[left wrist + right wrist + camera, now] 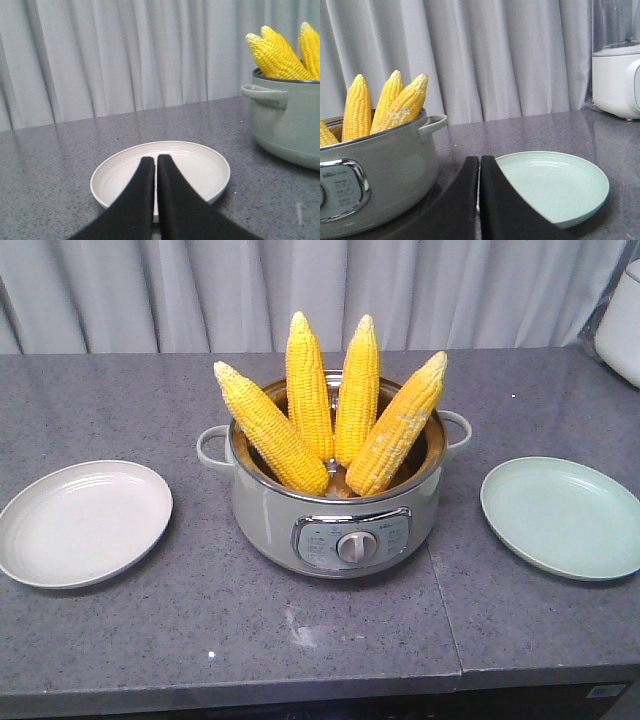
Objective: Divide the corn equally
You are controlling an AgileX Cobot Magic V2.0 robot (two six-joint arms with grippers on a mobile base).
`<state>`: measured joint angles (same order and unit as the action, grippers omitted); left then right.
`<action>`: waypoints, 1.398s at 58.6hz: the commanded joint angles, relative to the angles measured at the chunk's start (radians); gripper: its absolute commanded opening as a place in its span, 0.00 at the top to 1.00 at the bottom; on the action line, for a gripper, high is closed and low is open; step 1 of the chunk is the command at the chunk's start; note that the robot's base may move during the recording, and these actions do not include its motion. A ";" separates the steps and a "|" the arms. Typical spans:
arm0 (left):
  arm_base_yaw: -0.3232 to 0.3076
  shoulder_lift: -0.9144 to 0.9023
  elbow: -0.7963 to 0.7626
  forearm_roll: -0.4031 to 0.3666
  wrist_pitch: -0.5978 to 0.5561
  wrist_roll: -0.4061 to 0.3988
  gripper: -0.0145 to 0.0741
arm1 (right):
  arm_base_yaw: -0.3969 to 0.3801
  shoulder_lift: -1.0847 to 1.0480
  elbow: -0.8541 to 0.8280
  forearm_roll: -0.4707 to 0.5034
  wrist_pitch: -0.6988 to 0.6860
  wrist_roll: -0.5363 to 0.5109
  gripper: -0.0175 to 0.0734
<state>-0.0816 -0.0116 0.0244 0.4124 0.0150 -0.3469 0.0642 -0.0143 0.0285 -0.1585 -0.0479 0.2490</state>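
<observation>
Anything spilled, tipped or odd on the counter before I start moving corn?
Nothing spilled or tipped. Four corn cobs stand on end in the pot, fanned against its rim. A faint pale smudge marks the counter in front of it. The white plate and green plate sit flat.

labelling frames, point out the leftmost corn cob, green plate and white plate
leftmost corn cob (268, 428), front view, middle of its kernels
green plate (562, 518), front view, middle of its floor
white plate (85, 523), front view, middle of its floor
</observation>
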 commanded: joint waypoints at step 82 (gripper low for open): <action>-0.001 -0.014 -0.029 -0.002 -0.069 -0.006 0.84 | -0.005 -0.004 0.018 -0.009 -0.072 -0.012 0.81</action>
<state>-0.0816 -0.0116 0.0244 0.4124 0.0150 -0.3469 0.0642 -0.0143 0.0285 -0.1585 -0.0479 0.2490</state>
